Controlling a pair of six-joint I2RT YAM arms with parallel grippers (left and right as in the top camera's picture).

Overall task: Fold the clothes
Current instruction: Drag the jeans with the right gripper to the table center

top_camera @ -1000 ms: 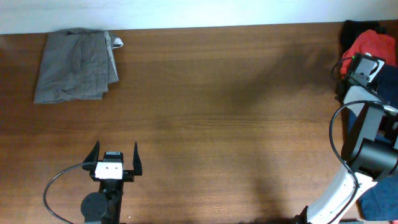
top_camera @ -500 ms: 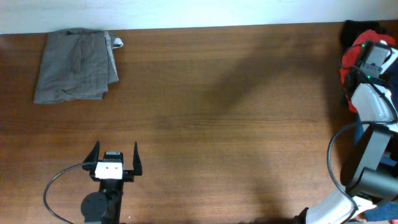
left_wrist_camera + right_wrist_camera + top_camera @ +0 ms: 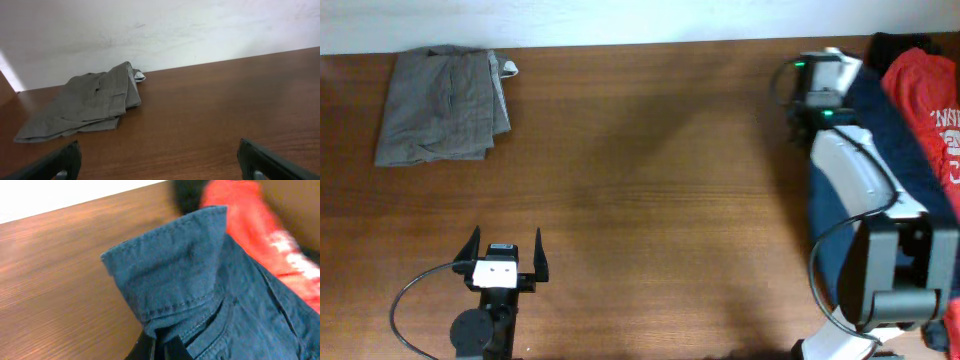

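One grip: found right tool (image 3: 160, 344) clamped on stitched edge of navy garment (image 3: 200, 280), upper right, judged soft, limp; left tool (image 3: 506, 240) spread apart

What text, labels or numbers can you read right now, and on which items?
White lettering on the red T-shirt: cut off at the overhead frame edge, blurred in the right wrist view; unreadable.
White tag on the grey garment: too small to read.
Navy garment: no text seen.
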